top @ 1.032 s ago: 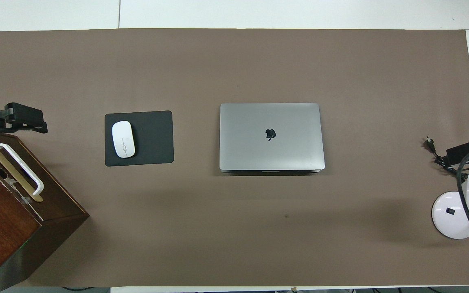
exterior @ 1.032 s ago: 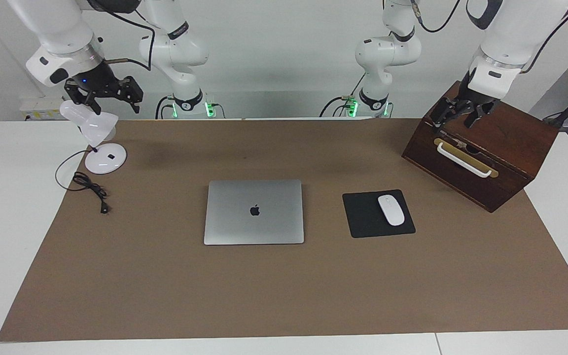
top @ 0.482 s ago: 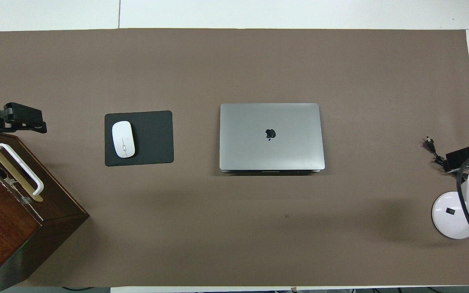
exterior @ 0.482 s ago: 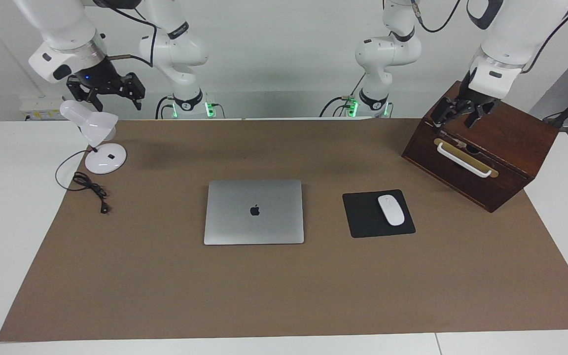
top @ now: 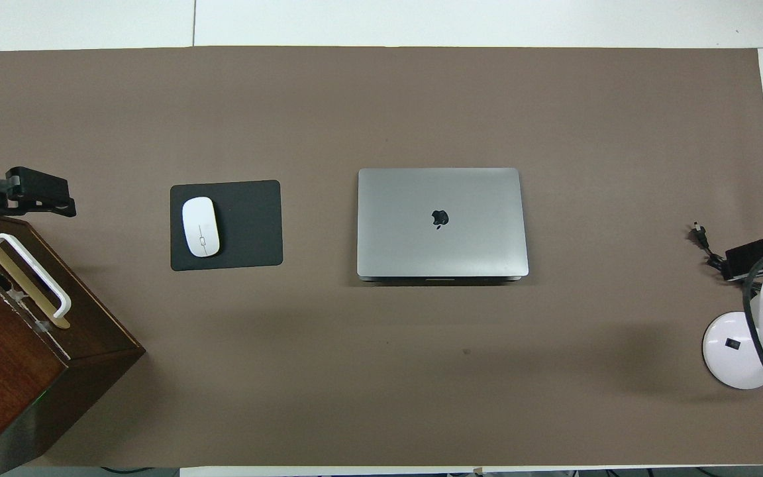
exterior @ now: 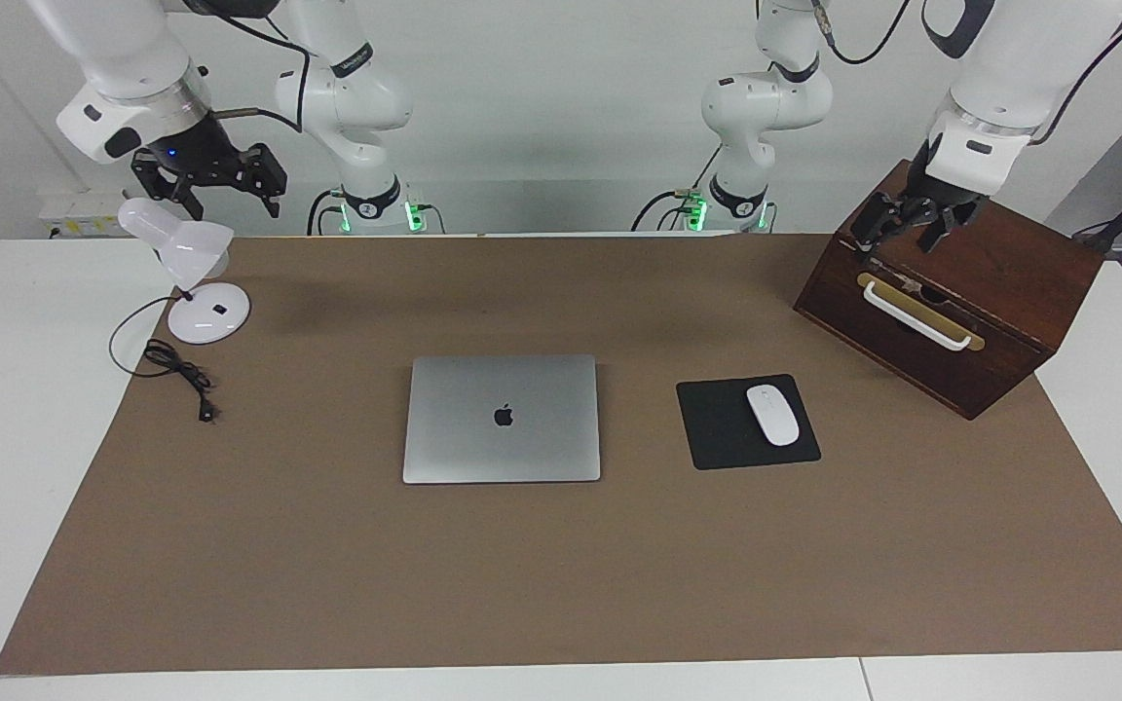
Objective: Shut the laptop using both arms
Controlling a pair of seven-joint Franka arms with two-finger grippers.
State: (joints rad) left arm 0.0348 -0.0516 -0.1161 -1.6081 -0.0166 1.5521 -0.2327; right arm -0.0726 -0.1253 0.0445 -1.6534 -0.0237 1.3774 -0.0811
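The silver-grey laptop [exterior: 502, 418] lies shut and flat in the middle of the brown mat, its dark apple logo facing up; it also shows in the overhead view [top: 441, 222]. My right gripper [exterior: 210, 193] hangs open and empty in the air over the white desk lamp at the right arm's end of the table. My left gripper [exterior: 909, 234] hangs open and empty over the top of the wooden box at the left arm's end. Both grippers are well apart from the laptop. In the overhead view only the tips of the left gripper [top: 30, 199] and right gripper [top: 762, 252] show.
A black mouse pad [exterior: 717, 428] with a white mouse [exterior: 772, 415] lies beside the laptop toward the left arm's end. A dark wooden box [exterior: 1009, 292] with a white handle stands at that end. A white lamp [exterior: 186, 248] and its black cable [exterior: 176, 370] are at the right arm's end.
My right gripper has stayed almost still above the lamp head. The left gripper has not moved. The laptop has not moved.
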